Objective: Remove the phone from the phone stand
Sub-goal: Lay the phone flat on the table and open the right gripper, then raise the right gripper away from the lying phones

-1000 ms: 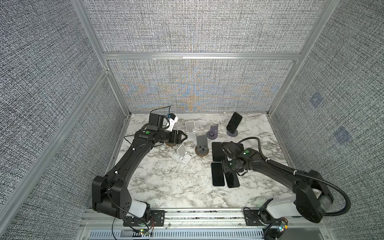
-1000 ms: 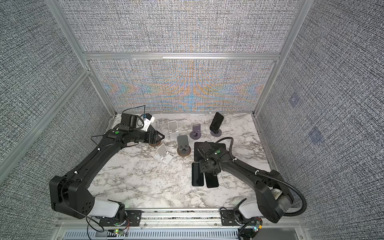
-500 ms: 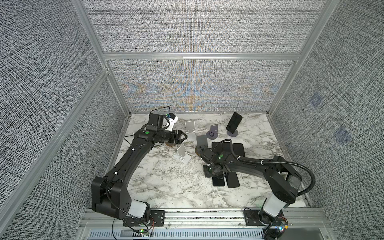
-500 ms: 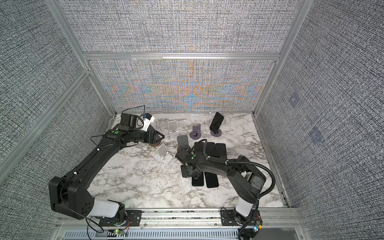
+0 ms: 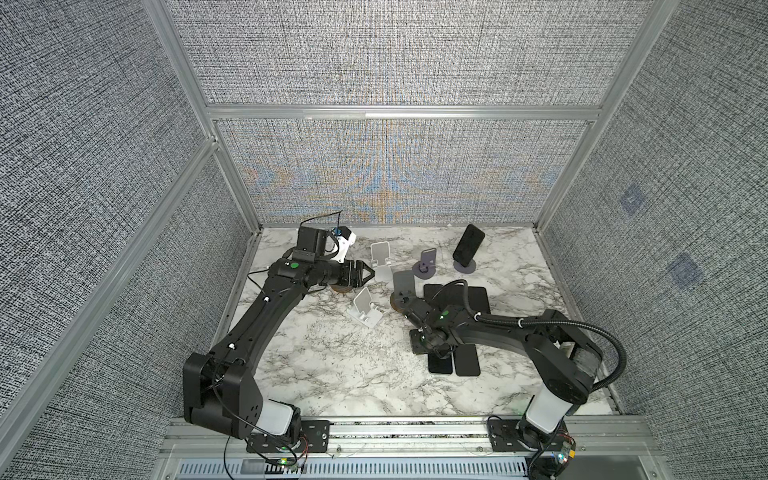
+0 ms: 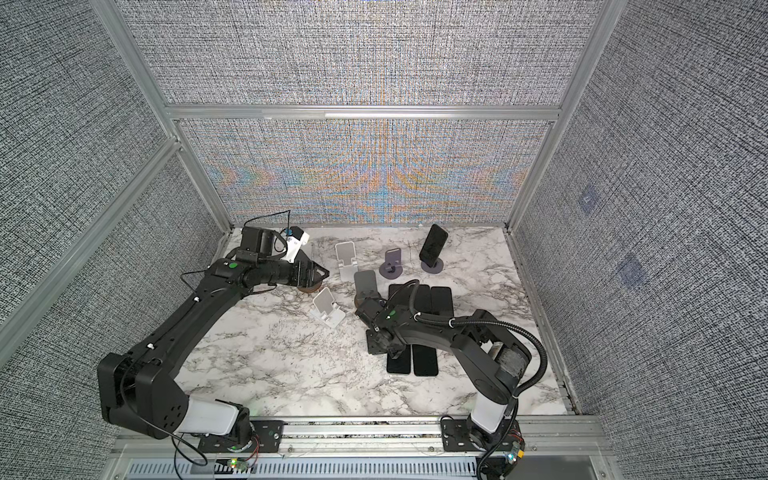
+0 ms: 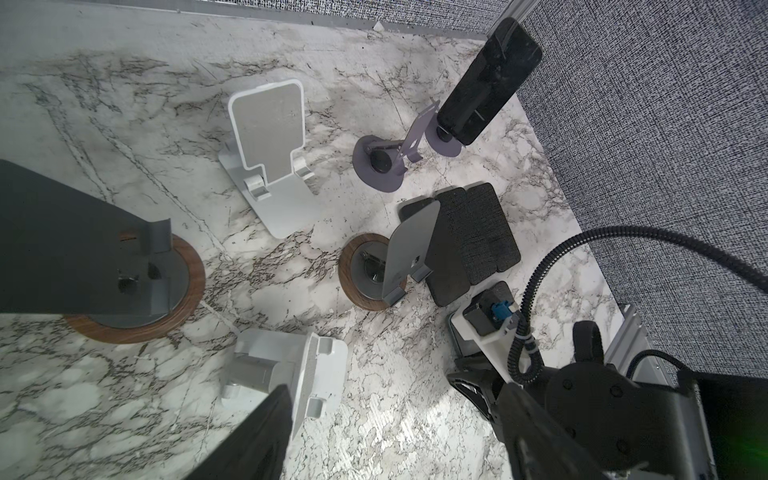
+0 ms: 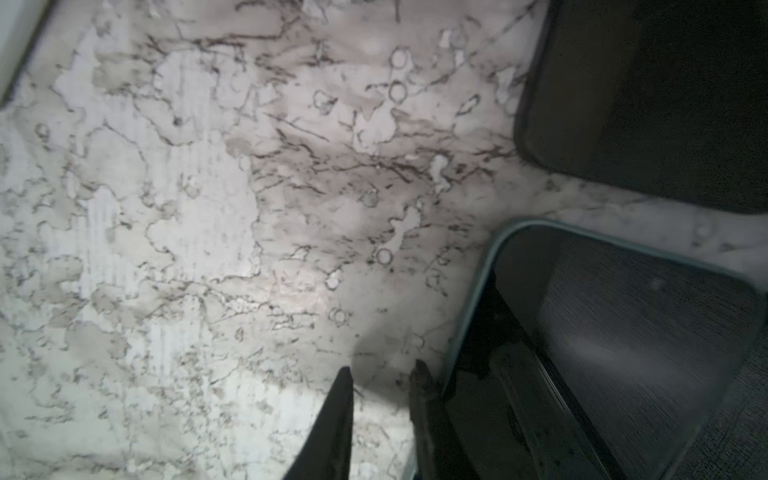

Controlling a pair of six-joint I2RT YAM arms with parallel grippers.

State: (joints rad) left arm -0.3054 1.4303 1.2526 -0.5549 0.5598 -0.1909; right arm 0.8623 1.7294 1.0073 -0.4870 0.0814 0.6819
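A black phone [image 5: 468, 242] [image 6: 433, 242] [image 7: 490, 79] leans upright on a purple round-based phone stand [image 5: 464, 267] [image 7: 446, 143] at the back right of the marble table. My left gripper [image 5: 371, 273] [image 7: 395, 399] hovers open and empty at the back left, far from that phone. My right gripper [image 5: 428, 351] [image 8: 383, 370] points down at the table's middle. Its jaws stand a narrow gap apart, with only marble between them. One of its fingers [image 8: 422, 399] sits beside the rim of a phone [image 8: 623, 332] lying flat.
Two phones [image 5: 441, 362] [image 5: 467, 360] lie flat in front of the right gripper. Black pads [image 5: 465, 297] lie behind it. Empty stands: two white [image 5: 381, 259] [image 5: 365, 309], one purple [image 5: 426, 266], two grey on wooden bases [image 5: 403, 286]. Walls enclose three sides.
My right gripper has moved left, off the flat phones, and down, and its jaws have narrowed. The left arm and the phone on the stand have not moved.
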